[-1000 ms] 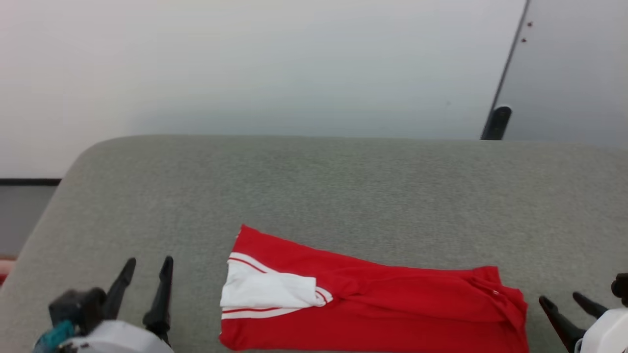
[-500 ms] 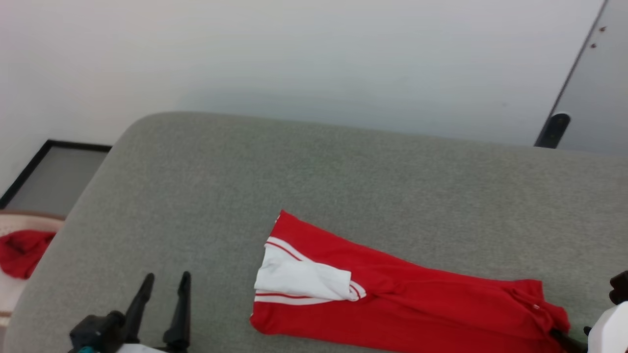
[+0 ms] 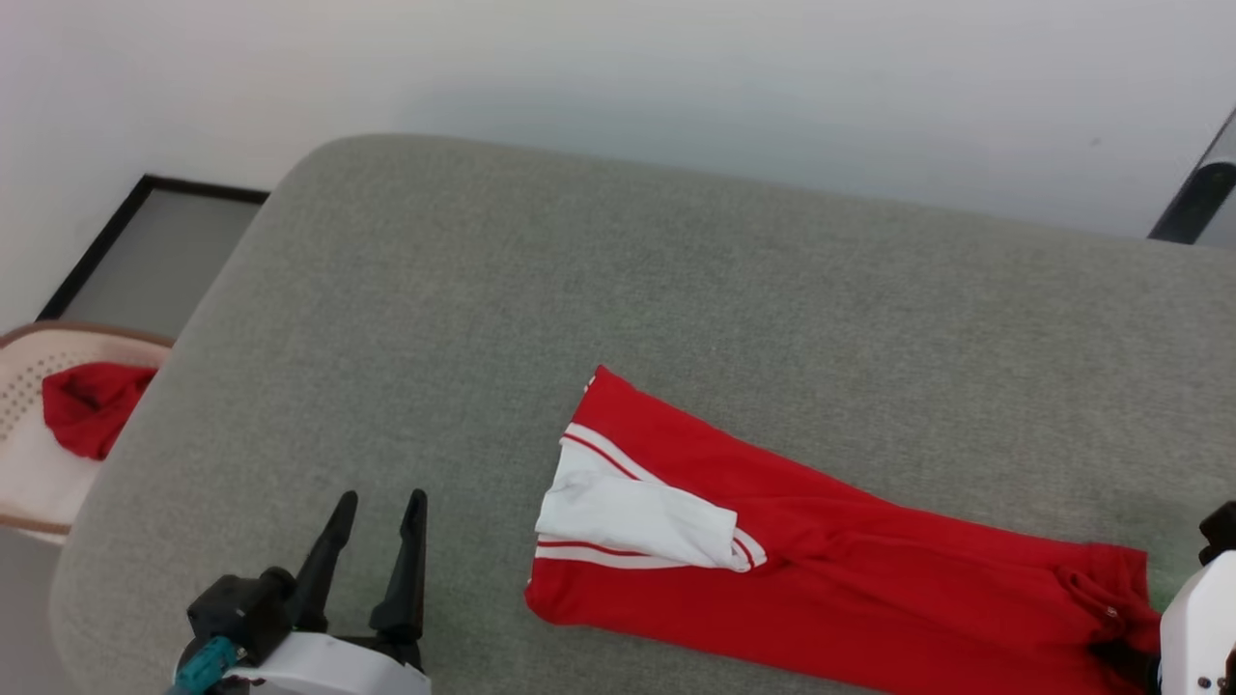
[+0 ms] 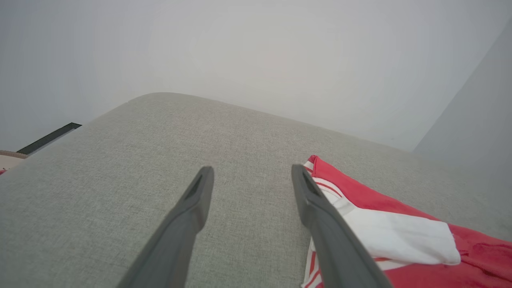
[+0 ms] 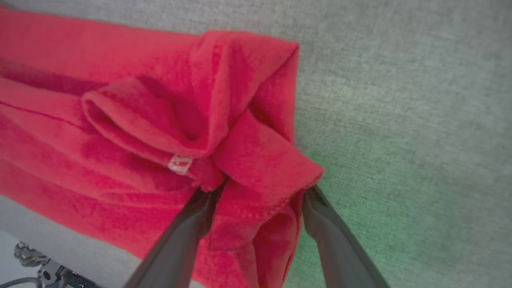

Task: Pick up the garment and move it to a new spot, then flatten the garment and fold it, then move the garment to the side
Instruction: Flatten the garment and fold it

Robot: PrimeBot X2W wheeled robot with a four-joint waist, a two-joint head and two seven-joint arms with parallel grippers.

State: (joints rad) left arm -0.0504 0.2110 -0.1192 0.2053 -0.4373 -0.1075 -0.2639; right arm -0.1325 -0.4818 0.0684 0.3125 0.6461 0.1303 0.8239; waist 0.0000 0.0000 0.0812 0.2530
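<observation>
On the grey padded surface (image 3: 618, 290) one garment (image 3: 840, 589) is laid out as a long folded strip, running from mid-surface toward the near right edge. One white sleeve is seen folded over its left end, with red-and-white striped trim along both sides; the rest is plain red. Two grippers are counted. The left gripper (image 3: 381, 496) is held above bare padding just left of the garment, fingers spread wide, nothing between them; in the left wrist view the sleeve end is partly hidden behind its right finger. The right gripper (image 5: 261, 192) is set at the garment's right end, fingers spread wide, with a bunched red fold lying between them and both fingers touching cloth. In the head view that end is partly covered by the pale right forearm (image 3: 1197, 627). Off the surface's left edge one cream perforated basket (image 3: 29, 463) is seen, with one plain red cloth lump (image 3: 92, 410) inside.
</observation>
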